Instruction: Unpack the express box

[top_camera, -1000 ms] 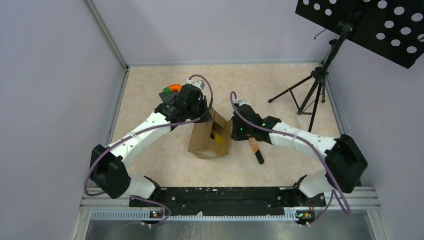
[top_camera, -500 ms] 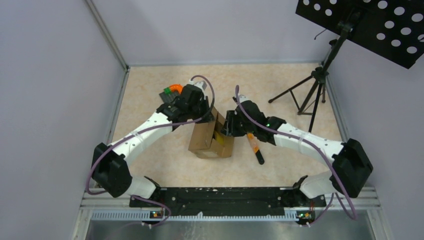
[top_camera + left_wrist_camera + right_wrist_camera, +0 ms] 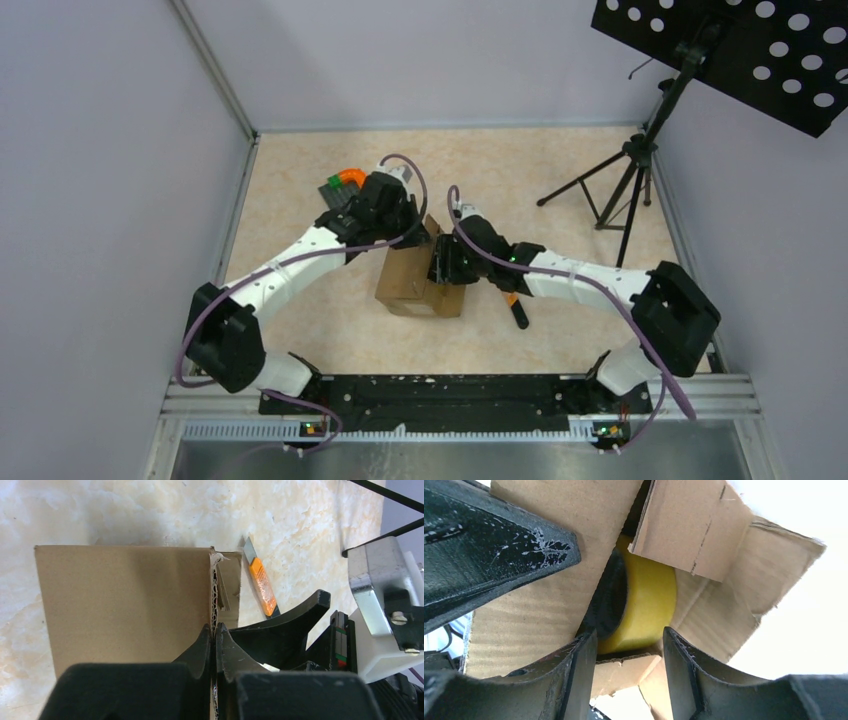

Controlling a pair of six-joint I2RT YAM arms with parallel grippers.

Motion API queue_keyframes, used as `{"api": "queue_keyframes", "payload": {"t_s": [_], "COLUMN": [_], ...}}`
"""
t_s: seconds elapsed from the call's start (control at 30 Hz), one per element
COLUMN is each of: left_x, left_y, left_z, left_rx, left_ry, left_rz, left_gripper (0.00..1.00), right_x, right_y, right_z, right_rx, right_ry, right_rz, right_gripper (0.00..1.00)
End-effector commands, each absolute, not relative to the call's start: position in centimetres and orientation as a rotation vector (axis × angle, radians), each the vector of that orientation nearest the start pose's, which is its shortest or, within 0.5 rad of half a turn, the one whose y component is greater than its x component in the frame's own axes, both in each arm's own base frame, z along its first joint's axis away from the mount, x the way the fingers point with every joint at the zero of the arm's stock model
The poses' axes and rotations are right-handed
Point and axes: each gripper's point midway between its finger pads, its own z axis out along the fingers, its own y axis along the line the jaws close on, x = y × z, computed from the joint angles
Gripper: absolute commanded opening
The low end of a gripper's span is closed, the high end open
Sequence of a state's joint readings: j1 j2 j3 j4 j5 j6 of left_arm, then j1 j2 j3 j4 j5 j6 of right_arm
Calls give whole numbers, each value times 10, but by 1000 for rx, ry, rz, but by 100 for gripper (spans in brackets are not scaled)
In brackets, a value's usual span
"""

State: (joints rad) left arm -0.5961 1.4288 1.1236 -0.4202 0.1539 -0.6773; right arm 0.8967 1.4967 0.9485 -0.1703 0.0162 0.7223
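The express box is a brown carton lying at mid-table with its open end toward the right. My left gripper is shut on the corrugated edge of one of its walls; the left wrist view shows the fingers pinching that edge beside the box's broad side. My right gripper is at the open mouth. In the right wrist view its jaws stand open on either side of the lower rim of a yellow tape roll, which sits inside between the folded flaps.
An orange-and-black box cutter lies just right of the box, under the right arm, also seen in the left wrist view. A green-and-orange object sits behind the left gripper. A black tripod stand occupies the back right.
My right gripper has moved left from beside the box into its open mouth, and its jaws have opened. The left gripper has kept its pinch on the box edge.
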Motion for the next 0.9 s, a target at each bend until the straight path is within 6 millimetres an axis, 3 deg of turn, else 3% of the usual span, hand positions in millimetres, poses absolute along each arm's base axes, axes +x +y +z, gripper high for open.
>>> {"api": "queue_keyframes", "payload": {"t_s": [0.0,0.2,0.37,0.57,0.87], "left_x": [303,303,301,297,291], "left_y": [-264,-265,-263,-260,-262], "left_z": [172,173,170,175,178], "left_rx": [-70,-83,-133,-124,-111], "left_ry": [2404,2400,2392,2364,2334], "left_rz": [-868,-917,-1028,-1062,-1153], "left_gripper": [0,0,0,0,0], "right_x": [244,251,244,243,247], "right_y": [344,348,362,364,366], "right_z": [111,99,94,87,96], "right_rx": [-169,-177,-134,-104,-20], "right_ry": [2366,2349,2296,2278,2202], "right_rz": [763,695,870,911,1042], "right_gripper": [50,52,52,53,56]}}
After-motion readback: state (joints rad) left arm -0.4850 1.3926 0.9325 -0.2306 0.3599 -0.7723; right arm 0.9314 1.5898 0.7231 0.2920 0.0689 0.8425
